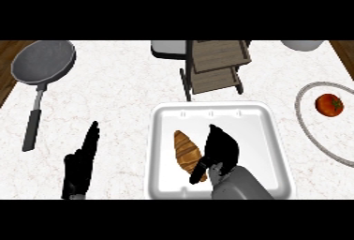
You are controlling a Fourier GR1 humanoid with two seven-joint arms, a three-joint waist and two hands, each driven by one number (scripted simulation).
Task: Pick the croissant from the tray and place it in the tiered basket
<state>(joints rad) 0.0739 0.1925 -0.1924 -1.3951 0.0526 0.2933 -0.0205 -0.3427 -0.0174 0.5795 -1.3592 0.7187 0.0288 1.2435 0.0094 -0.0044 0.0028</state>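
A golden-brown croissant [185, 149] lies lengthwise in the white tray [220, 111], left of the tray's middle. My right hand [221, 147] hovers over the tray just right of the croissant, fingers straight and pointing away, thumb reaching down toward the croissant's near end and hiding its tip. The hand is open. The tiered basket [216, 65], with wooden slatted shelves on a dark frame, stands just beyond the tray. At the lower left my left hand [80, 164] rests open on the counter, fingers pointing up.
A grey frying pan [43, 62] with a long dark handle lies at the far left. A plate [307, 124] holding a red tomato [330, 104] sits at the right edge. A white bowl [301, 45] shows at the top right.
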